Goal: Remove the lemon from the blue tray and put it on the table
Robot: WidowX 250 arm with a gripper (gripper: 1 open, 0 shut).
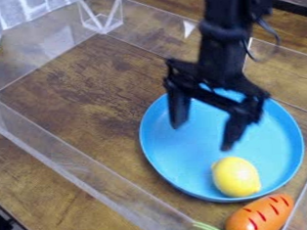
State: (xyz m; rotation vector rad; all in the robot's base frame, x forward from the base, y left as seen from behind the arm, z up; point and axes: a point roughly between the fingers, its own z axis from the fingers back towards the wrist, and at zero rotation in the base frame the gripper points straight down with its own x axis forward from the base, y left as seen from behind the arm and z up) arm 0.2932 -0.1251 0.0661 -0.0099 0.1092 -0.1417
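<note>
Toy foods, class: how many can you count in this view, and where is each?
2. The lemon lies in the blue tray near its front rim; the orange carrot toy lies on the table just outside that rim, partly cropped.

Black arm (pixel 232 24) with a thin cable, two long black jaws below.

Evenly and brightly lit from above; glaring white off the clear plastic walls, blurring slightly around the gripper (pixel 207 129), casting soft shadows.
</note>
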